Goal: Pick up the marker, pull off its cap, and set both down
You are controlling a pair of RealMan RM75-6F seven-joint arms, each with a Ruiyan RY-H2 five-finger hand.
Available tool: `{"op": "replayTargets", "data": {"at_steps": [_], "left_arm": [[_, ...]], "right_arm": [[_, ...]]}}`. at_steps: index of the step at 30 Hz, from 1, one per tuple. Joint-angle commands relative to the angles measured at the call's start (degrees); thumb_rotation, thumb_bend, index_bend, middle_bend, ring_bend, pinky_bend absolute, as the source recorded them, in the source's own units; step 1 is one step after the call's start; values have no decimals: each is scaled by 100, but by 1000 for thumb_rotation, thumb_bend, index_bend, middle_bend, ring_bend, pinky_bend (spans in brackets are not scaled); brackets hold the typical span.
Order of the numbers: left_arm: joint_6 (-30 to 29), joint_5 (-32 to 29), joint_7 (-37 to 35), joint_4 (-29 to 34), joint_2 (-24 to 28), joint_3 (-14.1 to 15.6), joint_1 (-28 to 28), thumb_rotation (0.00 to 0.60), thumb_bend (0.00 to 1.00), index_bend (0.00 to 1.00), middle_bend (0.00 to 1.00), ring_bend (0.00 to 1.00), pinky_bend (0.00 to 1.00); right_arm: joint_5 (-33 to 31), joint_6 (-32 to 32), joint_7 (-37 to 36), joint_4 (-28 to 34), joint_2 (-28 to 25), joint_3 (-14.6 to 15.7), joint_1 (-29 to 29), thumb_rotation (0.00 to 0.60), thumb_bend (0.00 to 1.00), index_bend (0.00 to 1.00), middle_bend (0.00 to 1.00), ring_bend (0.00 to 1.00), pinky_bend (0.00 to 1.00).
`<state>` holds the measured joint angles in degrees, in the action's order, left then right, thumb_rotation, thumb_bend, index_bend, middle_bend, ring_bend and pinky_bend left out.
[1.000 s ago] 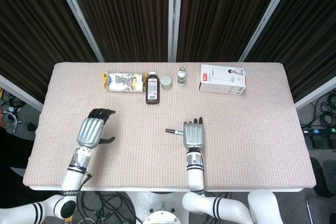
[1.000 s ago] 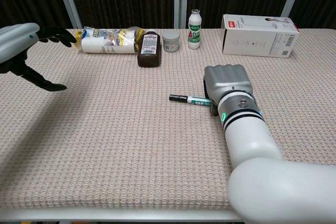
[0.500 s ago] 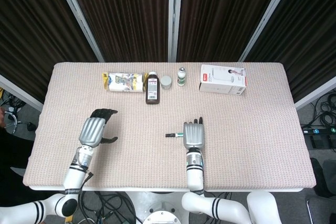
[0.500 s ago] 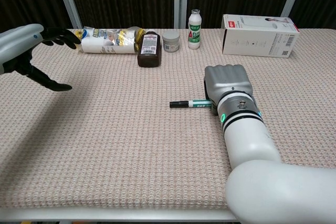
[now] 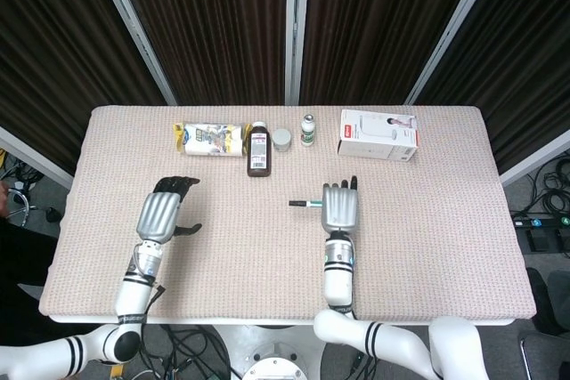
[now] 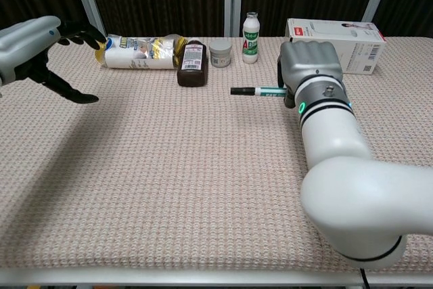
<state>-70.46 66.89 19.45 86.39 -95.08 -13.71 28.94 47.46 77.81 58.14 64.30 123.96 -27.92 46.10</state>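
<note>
Table [image 5: 445, 246] with beige woven cover, both arms reaching in from the near edge. Right arm [image 6: 338, 167] fills much of the chest view — it has come forward and up since the earlier frames, and its shadow-free gap under the marker suggests the hand is off the cloth now. Right hand [image 5: 339, 206] [image 6: 310, 65] grips the marker [image 5: 305, 205] [image 6: 258, 91], fingers curled around the body end; the black-capped end sticks out toward the robot's left, roughly level. A second ago the marker lay on the table under this hand; now it sits further toward the back row, lifted with the hand. Left hand [image 5: 164, 213] [image 6: 32, 49] holds nothing, fingers apart, thumb pointing out to the side — it has drifted a little toward the back and toward the centre compared with the earlier pictures, well apart from the marker. Back row unchanged: white box [image 5: 378, 134] [image 6: 335, 46] at right, then small white bottle [image 5: 308, 129] [image 6: 251, 28], small grey jar [image 5: 281, 139] [image 6: 220, 53], brown bottle [image 5: 258, 149] [image 6: 192, 62] lying flat, yellow-and-white packet [image 5: 210, 139] [image 6: 139, 52] at left. Cap on marker, not pulled.
</note>
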Motion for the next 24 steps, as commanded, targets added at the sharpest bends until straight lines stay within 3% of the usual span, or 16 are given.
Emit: {"op": "replayTargets", "data": {"at_steps": [1, 12, 24], "left_arm": [[-113, -115, 240, -37, -178, -132, 108, 600, 64, 222, 234, 152, 157], [-506, -332, 823, -548, -954, -518, 492, 600, 133, 236, 250, 179, 211], [-549, -604, 1277, -808, -1509, -924, 989, 600, 164, 277, 298, 248, 277]], "right_arm": [[22, -60, -14, 47, -122, -159, 126, 600, 261, 650, 591, 316, 172], [234, -334, -455, 67, -340, -374, 530, 600, 260, 650, 590, 317, 175], [262, -802, -1033, -463, -192, -498, 1057, 600, 260, 650, 590, 317, 176]]}}
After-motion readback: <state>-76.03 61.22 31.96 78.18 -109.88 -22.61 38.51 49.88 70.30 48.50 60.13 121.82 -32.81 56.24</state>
